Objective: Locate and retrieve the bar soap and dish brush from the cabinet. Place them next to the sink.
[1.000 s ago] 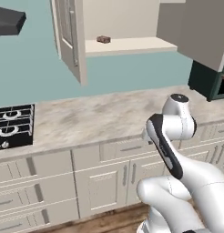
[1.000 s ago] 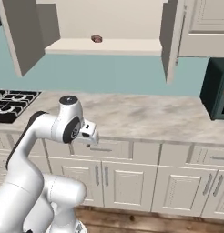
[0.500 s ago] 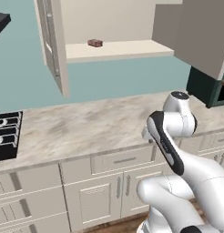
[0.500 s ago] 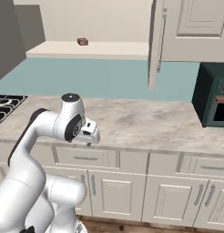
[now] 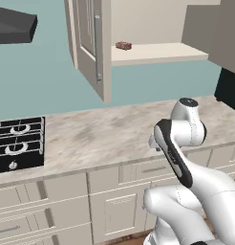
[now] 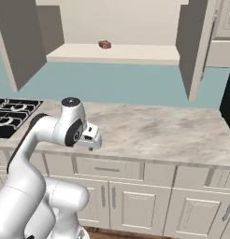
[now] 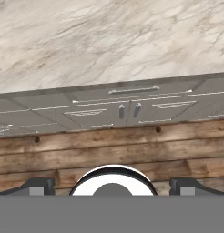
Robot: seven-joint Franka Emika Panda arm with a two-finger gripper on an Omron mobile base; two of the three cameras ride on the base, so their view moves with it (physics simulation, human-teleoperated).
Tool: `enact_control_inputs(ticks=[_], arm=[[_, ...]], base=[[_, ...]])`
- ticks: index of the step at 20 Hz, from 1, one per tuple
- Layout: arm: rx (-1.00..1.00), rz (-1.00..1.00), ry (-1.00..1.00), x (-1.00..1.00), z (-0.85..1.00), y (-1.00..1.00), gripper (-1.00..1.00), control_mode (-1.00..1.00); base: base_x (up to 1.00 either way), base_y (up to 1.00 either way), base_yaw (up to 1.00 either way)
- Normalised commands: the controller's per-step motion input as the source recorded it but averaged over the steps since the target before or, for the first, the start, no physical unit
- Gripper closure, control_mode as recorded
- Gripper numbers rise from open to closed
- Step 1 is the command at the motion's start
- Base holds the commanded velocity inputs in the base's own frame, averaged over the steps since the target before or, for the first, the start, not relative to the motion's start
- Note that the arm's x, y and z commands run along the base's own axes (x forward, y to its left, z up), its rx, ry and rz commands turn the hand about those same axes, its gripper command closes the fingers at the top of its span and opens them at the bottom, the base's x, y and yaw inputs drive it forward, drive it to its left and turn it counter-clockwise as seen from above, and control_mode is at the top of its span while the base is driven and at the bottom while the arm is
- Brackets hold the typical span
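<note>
- Beige marbled stone forms the counter point(image 5: 105, 139), which runs along the teal wall above a row of cream lower cupboards with drawers point(image 6: 149, 186); its surface is also seen in the hand view point(image 7: 109, 41).
- The cream wall cabinet point(image 6: 112, 53) is found open, its doors swung outward on both sides; one panelled door point(image 5: 90, 48) hangs in the foreground of the left base view, another point(image 6: 196, 51) at the right of the right base view.
- A pale inner shelf point(image 5: 157, 51) is exposed inside the cabinet.
- A black stovetop point(image 5: 19, 146) is set into the counter at the left end, beneath a dark hood point(image 5: 14, 26).
- The white arm point(image 5: 181, 143) is folded in front of the lower cupboards, at counter-edge height, well below the shelf.
- The gripper point(image 7: 112, 186) is pointed downward past the counter edge toward the cupboard fronts and a wooden floor point(image 7: 109, 150); its dark fingertips point(image 7: 38, 185) are seen far apart at the two bottom corners of the hand view, so the jaws stand fully spread, and nothing is held between them.
- The bar soap point(image 6: 104, 44), a small reddish-brown block, lies on the shelf toward its back, left of centre in the right base view; it is also recorded in the left base view point(image 5: 123, 46), just beyond the open door, well apart from the gripper.
</note>
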Motion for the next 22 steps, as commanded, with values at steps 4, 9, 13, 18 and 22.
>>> enact_control_inputs(ticks=[4, 9, 13, 18, 22], arm=[[0.0, 0.0, 0.0, 0.0, 0.0, 0.0, -1.0, 1.0], [0.0, 0.0, 0.0, 0.0, 0.0, 0.0, -1.0, 1.0], [0.0, 0.0, 0.0, 0.0, 0.0, 0.0, -1.0, 1.0], [0.0, 0.0, 0.0, 0.0, 0.0, 0.0, -1.0, 1.0], [0.0, 0.0, 0.0, 0.0, 0.0, 0.0, -1.0, 1.0]], base=[[0.81, -0.33, 0.09], [0.74, -0.53, 0.07], [0.57, -0.56, 0.04], [0.19, -0.02, 0.0], [0.21, 0.29, 0.0]])
